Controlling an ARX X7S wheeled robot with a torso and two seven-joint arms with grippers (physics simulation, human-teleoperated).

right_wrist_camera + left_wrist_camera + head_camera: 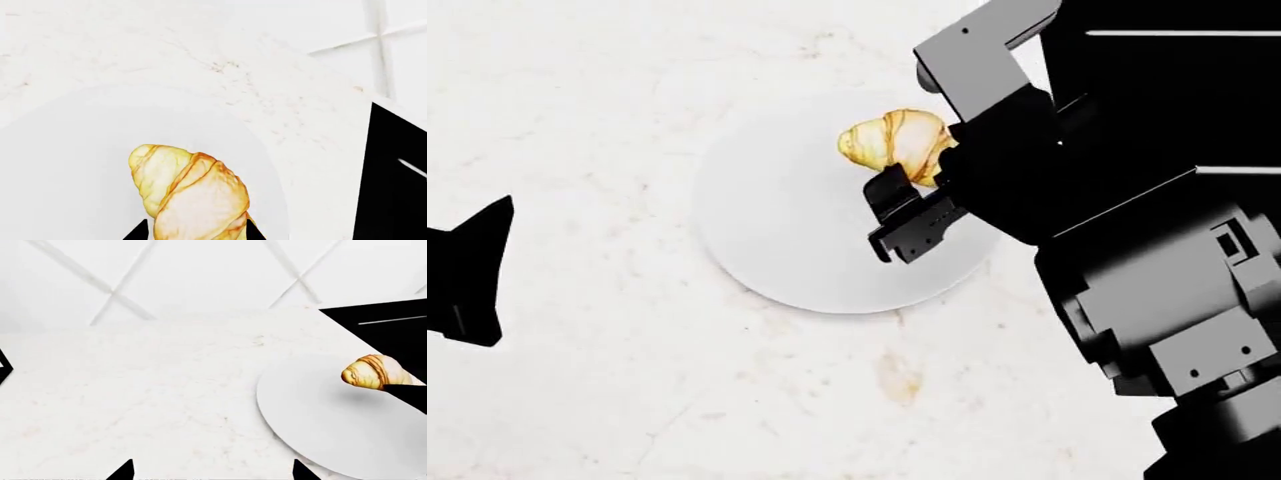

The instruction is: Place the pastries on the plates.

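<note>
My right fingers [193, 231] grip the croissant [894, 142] over the white plate [787, 230], upper middle of the head view, on the marble worktop [601, 380]. My left fingers [212, 471] stand spread, holding nothing.

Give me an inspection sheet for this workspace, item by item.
Surface: white marble counter, faint brown veins.
Job's things: croissant over the white plate; whether it touches the plate is unclear. Doughnut and wooden plate not in view.
Clutter: nothing seen.
Grippers: right gripper fingers flank the croissant, apparently shut on it; left gripper open over bare counter.
Cables: nothing seen.
Surroundings: white tiled wall behind the counter.
</note>
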